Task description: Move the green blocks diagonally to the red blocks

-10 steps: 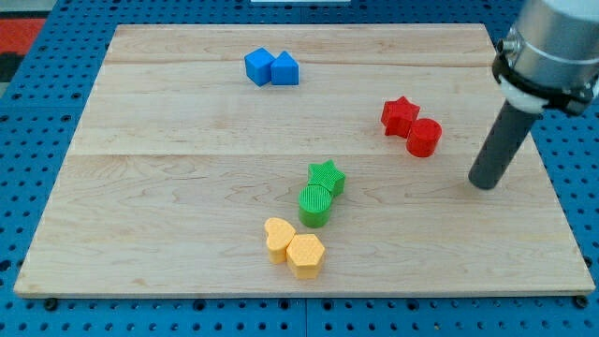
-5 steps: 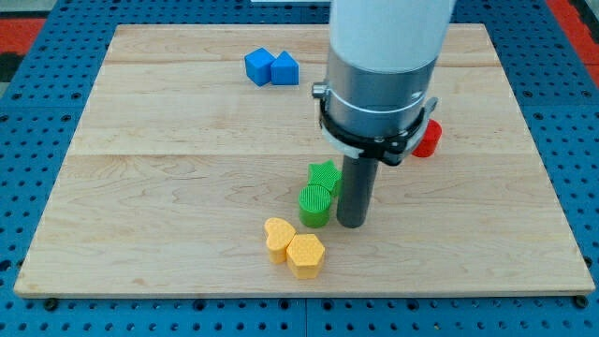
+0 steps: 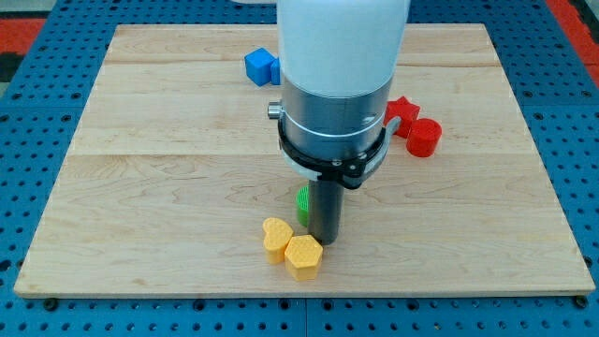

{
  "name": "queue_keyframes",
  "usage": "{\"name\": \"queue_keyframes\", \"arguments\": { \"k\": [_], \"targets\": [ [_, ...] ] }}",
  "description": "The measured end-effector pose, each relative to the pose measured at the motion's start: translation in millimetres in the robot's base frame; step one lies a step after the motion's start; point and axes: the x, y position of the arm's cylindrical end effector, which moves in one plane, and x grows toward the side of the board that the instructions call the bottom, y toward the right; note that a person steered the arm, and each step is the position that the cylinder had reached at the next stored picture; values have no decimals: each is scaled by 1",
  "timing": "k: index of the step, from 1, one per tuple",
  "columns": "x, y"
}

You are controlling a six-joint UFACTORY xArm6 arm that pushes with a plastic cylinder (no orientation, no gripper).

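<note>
Now tip (image 3: 324,241) beside yellow blocks (image 3: 292,249), hiding most of green block (image 3: 302,206); no claw fitted.

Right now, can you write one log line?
my tip: beside yellow blocks | green block: mostly hidden | red blocks: together

rod hides most green blocks (image 3: 302,204)

**Nothing readable anywhere in this shot**

Looked all over for text and came up empty: no labels, brand marks, numbers or signs that I can read. The wooden desk (image 3: 140,140) shows only plain grain, the coloured blocks carry no print, and the arm's white and grey housing (image 3: 337,84) is blank too. Same for the blue pegboard (image 3: 28,140) around it
</note>
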Motion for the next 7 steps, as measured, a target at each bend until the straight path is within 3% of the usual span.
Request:
{"name": "queue_keyframes", "arguments": {
  "k": [1, 4, 7],
  "targets": [
    [-7, -28],
    [-78, -78],
    [-71, -32]
  ]
}}
